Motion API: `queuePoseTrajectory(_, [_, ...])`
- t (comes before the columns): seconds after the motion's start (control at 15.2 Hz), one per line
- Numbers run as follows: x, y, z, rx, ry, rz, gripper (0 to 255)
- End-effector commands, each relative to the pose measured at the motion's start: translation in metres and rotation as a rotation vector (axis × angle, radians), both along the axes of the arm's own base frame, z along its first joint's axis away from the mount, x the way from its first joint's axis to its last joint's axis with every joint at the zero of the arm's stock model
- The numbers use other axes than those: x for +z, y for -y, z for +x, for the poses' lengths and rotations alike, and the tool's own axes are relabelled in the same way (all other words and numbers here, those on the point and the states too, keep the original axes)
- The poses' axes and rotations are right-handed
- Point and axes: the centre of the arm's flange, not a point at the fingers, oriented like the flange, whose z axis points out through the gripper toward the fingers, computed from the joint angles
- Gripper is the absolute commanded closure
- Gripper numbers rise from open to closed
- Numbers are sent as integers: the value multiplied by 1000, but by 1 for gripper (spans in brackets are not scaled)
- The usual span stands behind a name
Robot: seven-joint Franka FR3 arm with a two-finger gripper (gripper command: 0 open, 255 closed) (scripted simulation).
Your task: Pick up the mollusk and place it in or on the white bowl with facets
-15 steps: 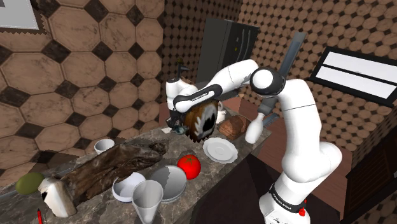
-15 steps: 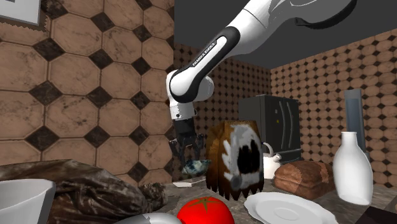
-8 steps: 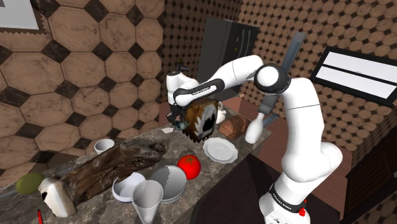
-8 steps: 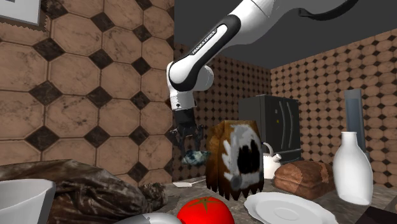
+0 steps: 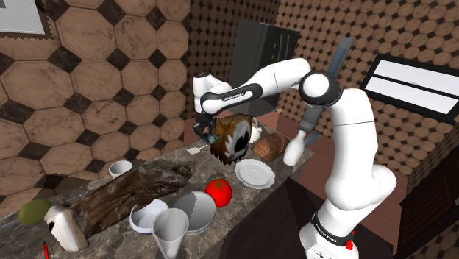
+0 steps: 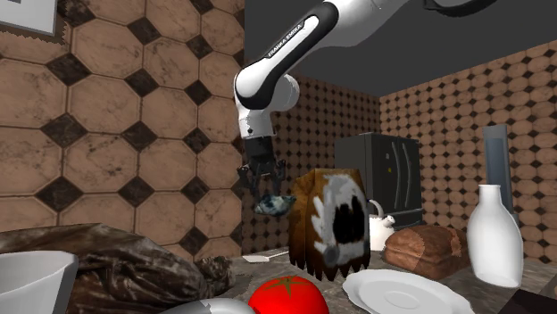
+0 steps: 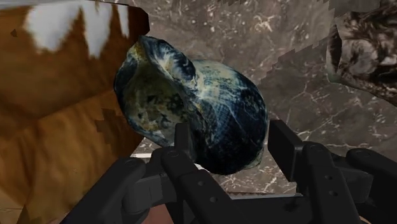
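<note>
shoulder view has the tool [image 5: 207, 137] raised above the counter [image 5: 110, 234], second exterior view shows the mollusk [image 6: 274, 205] hanging in it, wrist view confirms fingers [image 7: 182, 135] clenched on the shell; lift looks done, next probably carry it to the white bowl [image 5: 140, 221].

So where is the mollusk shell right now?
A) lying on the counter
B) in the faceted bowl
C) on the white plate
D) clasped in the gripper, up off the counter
D: the gripper clasps the dark blue shell, and in the second exterior view it hangs above the counter beside the brown box.
</note>
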Motion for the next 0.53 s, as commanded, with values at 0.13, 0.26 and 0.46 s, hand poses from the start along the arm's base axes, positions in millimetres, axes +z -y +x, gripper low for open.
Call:
queuePoseTrajectory(0.13, [10, -21, -17, 0, 0, 0, 255])
queuePoseTrajectory(0.26, [12, -41, -35, 0, 0, 0, 255])
queuePoseTrajectory(0.46, [15, -70, -61, 0, 0, 0, 255])
